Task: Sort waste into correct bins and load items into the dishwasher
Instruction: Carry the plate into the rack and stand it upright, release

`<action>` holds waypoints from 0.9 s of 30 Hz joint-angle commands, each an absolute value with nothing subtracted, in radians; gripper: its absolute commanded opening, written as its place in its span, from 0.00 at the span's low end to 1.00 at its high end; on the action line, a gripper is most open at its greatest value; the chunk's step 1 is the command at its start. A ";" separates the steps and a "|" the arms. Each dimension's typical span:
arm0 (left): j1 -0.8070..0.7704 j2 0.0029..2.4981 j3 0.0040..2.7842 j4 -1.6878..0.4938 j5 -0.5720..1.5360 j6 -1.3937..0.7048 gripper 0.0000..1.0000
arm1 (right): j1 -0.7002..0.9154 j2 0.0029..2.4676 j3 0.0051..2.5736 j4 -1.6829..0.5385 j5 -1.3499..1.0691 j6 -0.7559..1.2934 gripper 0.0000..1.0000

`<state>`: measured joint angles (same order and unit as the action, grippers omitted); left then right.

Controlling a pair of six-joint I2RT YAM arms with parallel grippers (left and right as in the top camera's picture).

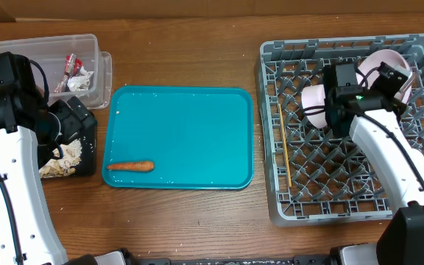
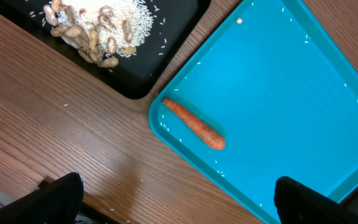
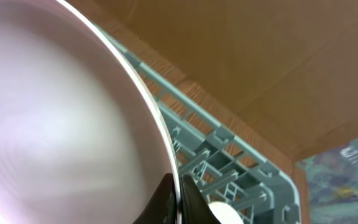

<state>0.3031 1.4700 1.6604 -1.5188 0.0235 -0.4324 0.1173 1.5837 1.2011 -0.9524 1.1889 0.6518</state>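
My right gripper (image 3: 177, 182) is shut on the rim of a round white bowl (image 3: 61, 118), holding it on edge inside the grey dish rack (image 1: 266, 132). A white bowl (image 1: 386, 62) leans at the rack's far side and one chopstick lies along its left side. My left gripper (image 2: 182, 202) hangs open and empty above the table beside the teal tray (image 1: 197, 132). An orange carrot stick (image 2: 194, 124) lies at that tray's front-left corner. The black tray (image 2: 135, 87) holds white rice scraps (image 2: 117, 15). A red wrapper (image 1: 71, 65) and foil ball (image 1: 81, 79) lie in the clear tub (image 1: 87, 43).
Loose rice grains dot the teal tray and the wooden table (image 2: 55, 137). A small white round item (image 3: 219, 213) sits in the rack just below my right fingers. A brown cardboard wall (image 3: 241, 56) rises behind the rack.
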 commanded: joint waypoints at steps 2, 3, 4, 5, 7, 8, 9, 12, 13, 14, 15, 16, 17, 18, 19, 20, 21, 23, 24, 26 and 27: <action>0.307 1.464 1.656 -1.515 0.027 -0.442 1.00 | 0.122 1.584 1.190 -0.972 1.065 0.660 0.04; 0.307 1.464 1.656 -1.514 0.027 -0.442 1.00 | 0.129 1.584 1.190 -0.976 1.043 0.659 0.04; 0.307 1.464 1.656 -1.514 0.027 -0.442 1.00 | 0.146 1.584 1.190 -0.978 1.023 0.660 0.04; 0.307 1.464 1.656 -1.514 0.027 -0.442 1.00 | 0.166 1.584 1.191 -0.979 1.013 0.659 0.04; 0.307 1.464 1.656 -1.514 0.027 -0.442 1.00 | 0.226 1.584 1.192 -0.987 0.989 0.659 0.04; 0.307 1.464 1.656 -1.514 0.027 -0.442 1.00 | 0.260 1.584 1.192 -0.997 0.975 0.659 0.04; 0.307 1.464 1.656 -1.514 0.027 -0.442 1.00 | 0.315 1.584 1.192 -1.009 0.938 0.659 0.04; 0.307 1.464 1.656 -1.514 0.027 -0.442 1.00 | 0.386 1.584 1.192 -1.047 0.894 0.659 0.19; 0.307 1.464 1.656 -1.514 0.027 -0.442 1.00 | 0.418 1.582 1.193 -1.066 0.879 0.660 0.38; 0.307 1.464 1.656 -1.514 0.027 -0.442 1.00 | 0.432 1.577 1.195 -1.078 0.873 0.660 0.41; 0.307 1.464 1.656 -1.514 0.027 -0.442 1.00 | 0.439 1.564 1.209 -1.100 0.844 0.659 0.46; 0.307 1.464 1.656 -1.514 0.027 -0.442 1.00 | 0.439 1.554 1.221 -1.110 0.828 0.659 0.50; 0.307 1.464 1.656 -1.514 0.027 -0.442 1.00 | 0.439 1.541 1.236 -1.121 0.813 0.659 0.55; 0.307 1.464 1.656 -1.515 0.027 -0.442 1.00 | 0.438 1.518 1.255 -1.132 0.797 0.659 0.62; 0.307 1.464 1.656 -1.515 0.027 -0.442 1.00 | 0.437 1.504 1.266 -1.135 0.789 0.659 0.66; 0.307 1.464 1.656 -1.517 0.027 -0.442 1.00 | 0.437 1.486 1.278 -1.139 0.783 0.659 0.71; 0.307 1.464 1.656 -1.519 0.027 -0.442 1.00 | 0.437 1.456 1.296 -1.143 0.780 0.659 0.75; 0.307 1.464 1.656 -1.523 0.027 -0.441 1.00 | 0.437 1.412 1.319 -1.148 0.780 0.657 0.80; 0.307 1.464 1.656 -1.526 0.027 -0.441 1.00 | 0.436 1.381 1.332 -1.147 0.776 0.649 0.83; 0.306 1.464 1.656 -1.530 0.027 -0.441 1.00 | 0.424 1.332 1.346 -1.142 0.749 0.622 0.87; 0.306 1.464 1.656 -1.533 0.027 -0.441 1.00 | 0.411 1.311 1.348 -1.136 0.718 0.607 0.88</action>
